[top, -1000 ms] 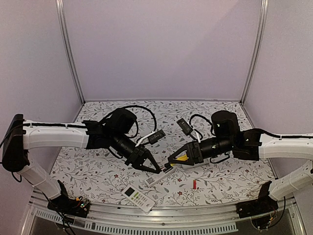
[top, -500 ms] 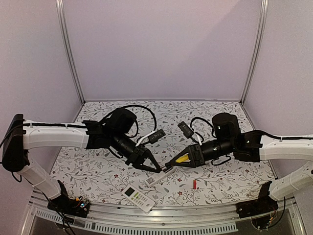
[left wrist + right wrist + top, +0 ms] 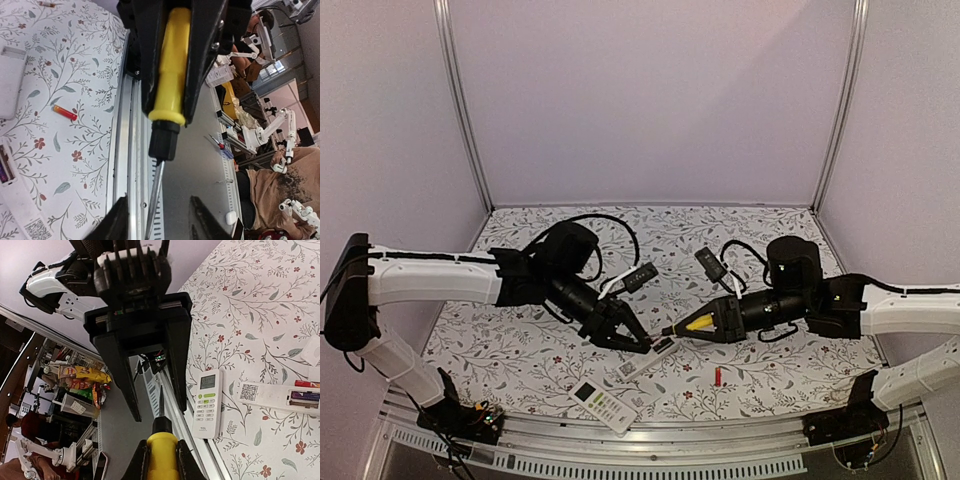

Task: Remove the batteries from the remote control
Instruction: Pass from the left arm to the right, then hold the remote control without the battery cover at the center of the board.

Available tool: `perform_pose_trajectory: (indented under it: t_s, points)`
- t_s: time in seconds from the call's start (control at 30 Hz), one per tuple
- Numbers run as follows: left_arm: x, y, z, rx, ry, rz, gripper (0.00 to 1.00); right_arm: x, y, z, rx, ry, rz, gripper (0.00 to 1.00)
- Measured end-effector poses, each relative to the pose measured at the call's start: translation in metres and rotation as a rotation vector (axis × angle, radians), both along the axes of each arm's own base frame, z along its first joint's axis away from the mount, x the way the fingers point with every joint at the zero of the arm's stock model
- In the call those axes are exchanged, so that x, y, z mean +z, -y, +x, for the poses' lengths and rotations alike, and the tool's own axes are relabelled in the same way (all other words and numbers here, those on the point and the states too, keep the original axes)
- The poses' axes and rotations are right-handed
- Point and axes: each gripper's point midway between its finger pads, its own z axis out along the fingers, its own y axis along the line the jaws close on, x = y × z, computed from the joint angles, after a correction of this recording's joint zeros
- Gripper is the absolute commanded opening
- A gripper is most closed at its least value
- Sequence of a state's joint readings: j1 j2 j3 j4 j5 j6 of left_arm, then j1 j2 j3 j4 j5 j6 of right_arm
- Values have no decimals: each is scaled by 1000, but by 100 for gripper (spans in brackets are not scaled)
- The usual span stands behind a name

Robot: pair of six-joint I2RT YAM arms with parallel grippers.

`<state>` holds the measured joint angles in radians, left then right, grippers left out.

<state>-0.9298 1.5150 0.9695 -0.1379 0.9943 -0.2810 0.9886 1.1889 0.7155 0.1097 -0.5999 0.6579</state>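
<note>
R fingers clenched on screwdriver, L fingers released round its shaft; if R grip slips it'd hit batteries.

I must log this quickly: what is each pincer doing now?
Left pincer: open, gripping nothing.
Right pincer: closed on the screwdriver.
</note>
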Motion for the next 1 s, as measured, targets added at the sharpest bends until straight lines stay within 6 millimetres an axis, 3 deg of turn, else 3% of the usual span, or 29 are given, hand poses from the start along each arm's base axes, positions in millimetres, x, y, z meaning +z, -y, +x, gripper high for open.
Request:
perform_pose_trajectory:
  t_s: [0.07,0.33,0.67,1.0]
  points:
    - [-10,-1,5,39,14,32,69,-4,4,6,-51,5,-9,0]
    - [-80,-30,41,387,149,288,76,-44,42,47,-438,-70,-144,0]
    - [-132,-33,42,543,331,497,82,-114,57,57,-702,-253,-363,0]
    - [-164,-38,48,559,410,611,81,-123,45,63,-744,-300,-391,0]
